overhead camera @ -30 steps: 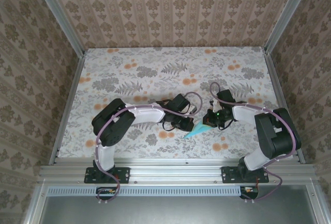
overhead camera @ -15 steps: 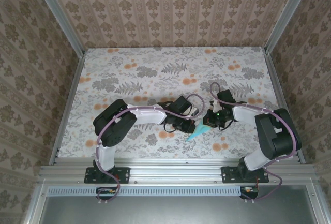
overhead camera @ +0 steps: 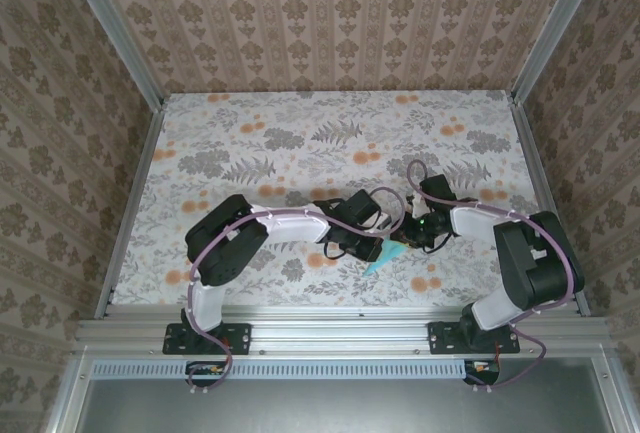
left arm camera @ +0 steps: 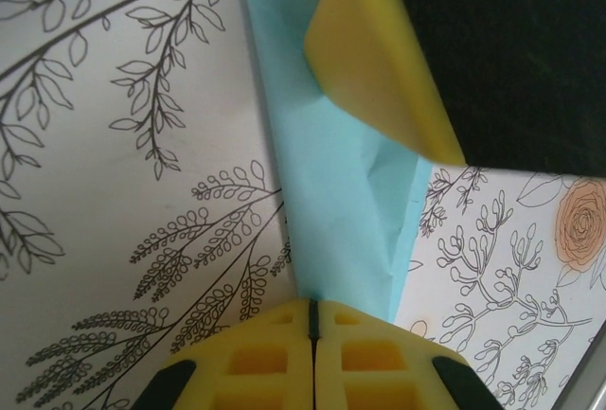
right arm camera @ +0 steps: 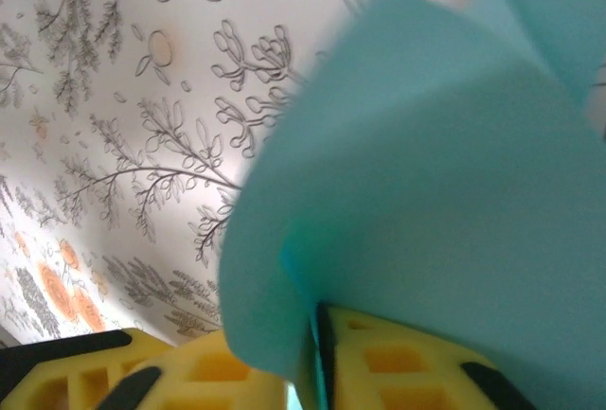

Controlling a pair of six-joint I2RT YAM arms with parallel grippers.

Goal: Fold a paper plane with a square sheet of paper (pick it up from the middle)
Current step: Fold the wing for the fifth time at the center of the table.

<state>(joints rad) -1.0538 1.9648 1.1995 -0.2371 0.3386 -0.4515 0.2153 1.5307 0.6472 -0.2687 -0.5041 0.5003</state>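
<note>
On the floral surface [overhead camera: 250,143], the paper plane [left arm camera: 341,211] is light, limp and crease-prone. Left fingers [left arm camera: 256,363] clamp shut on it; right fingers [right arm camera: 407,372] nearly closed, hold unclear. Grip the layered fold.

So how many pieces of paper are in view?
1: the paper plane, folded turquoise, near the table's front edge, between the left claw and right claw. A scrap could be hidden under them.

Soft, even overhead light with faint shadows. In the right wrist view the paper plane [right arm camera: 426,192] is blurred from 12 to 5 o'clock.
</note>
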